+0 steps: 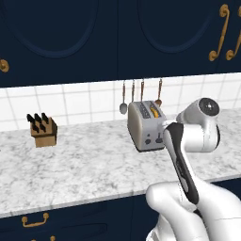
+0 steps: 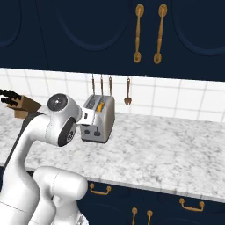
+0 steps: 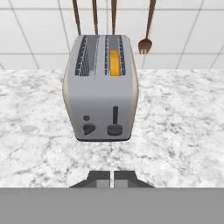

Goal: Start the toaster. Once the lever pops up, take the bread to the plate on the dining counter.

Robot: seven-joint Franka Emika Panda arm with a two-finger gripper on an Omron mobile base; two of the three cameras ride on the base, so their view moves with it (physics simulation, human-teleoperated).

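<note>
Gripper: two small dark finger tips (image 3: 112, 178) sit pressed together at the bottom of the hand view, holding nothing, just short of the toaster's end face
Toaster: boxy silver-grey metal toaster with a rounded top (image 3: 101, 83) stands on the white-and-grey speckled marble countertop (image 3: 175, 127), end face turned toward the hand
Lever: dark slider knob (image 3: 114, 129) sits at the bottom of its vertical slot, which I judge to mean the toaster is already running
Bread: orange-tan slice (image 3: 113, 62) sits deep in the slot farther from the small round knob (image 3: 89, 129), only its top edge showing
Surroundings: small wooden knife block (image 1: 43, 130) stands well apart along the same counter; metal utensils (image 1: 141, 92) hang on the tiled wall behind the toaster
Risk, timing: reaching in before the lever rises would mean pinching at a slice sunk too low to grip
Risk, grip: jaws must spread before descending; closed tips would jam against the slot rim or push the bread deeper
Risk, collision: a descent from above comes close to the hanging utensils and could knock them
Risk, toaster: a sideways pull on the slice could drag or tip the light body
Plate: its place cannot be told
</note>
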